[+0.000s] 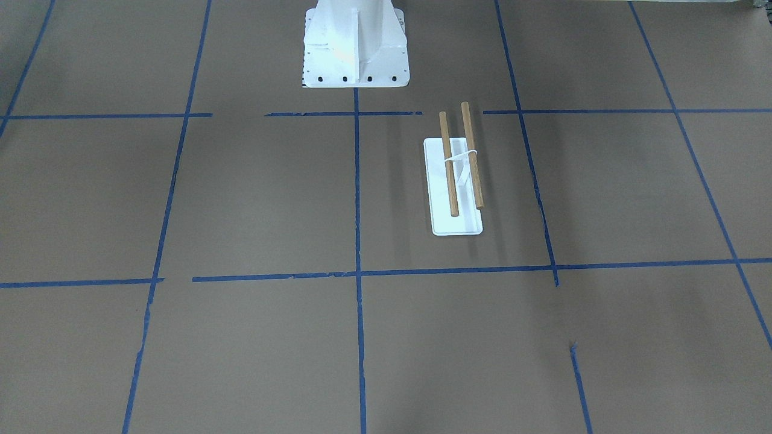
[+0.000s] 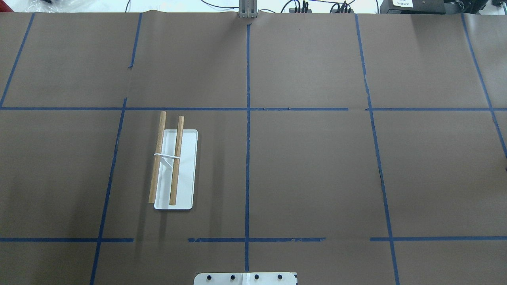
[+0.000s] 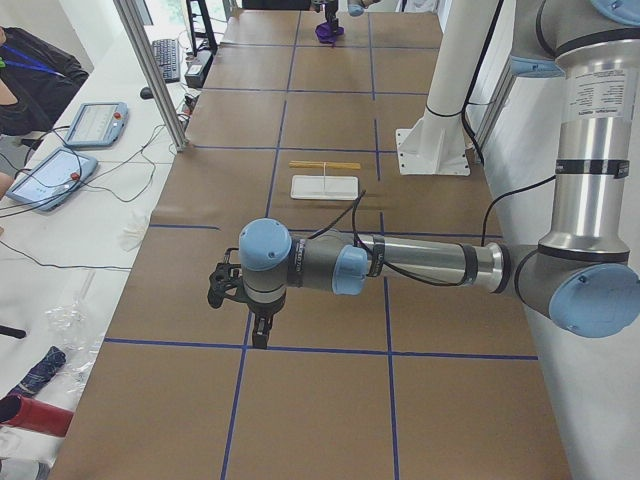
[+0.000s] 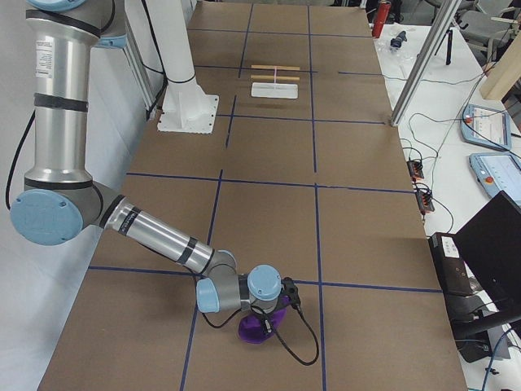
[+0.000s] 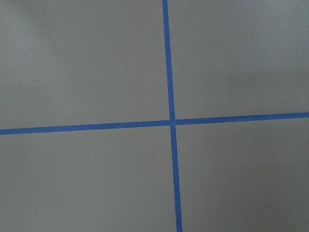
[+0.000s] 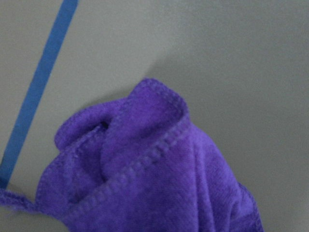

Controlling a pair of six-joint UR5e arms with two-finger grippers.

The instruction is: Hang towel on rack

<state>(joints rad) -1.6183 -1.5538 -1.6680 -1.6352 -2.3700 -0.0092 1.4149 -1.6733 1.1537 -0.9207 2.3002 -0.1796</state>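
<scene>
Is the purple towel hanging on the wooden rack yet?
No, the rack has both wooden bars bare, and the towel lies bunched on the table far from it.

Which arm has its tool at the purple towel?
The right arm's tool: it is at the towel; the left tool hangs over crossed tape lines.

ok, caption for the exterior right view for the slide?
Right gripper at the bunched purple towel in the foreground; bare rack far up the table.
</scene>
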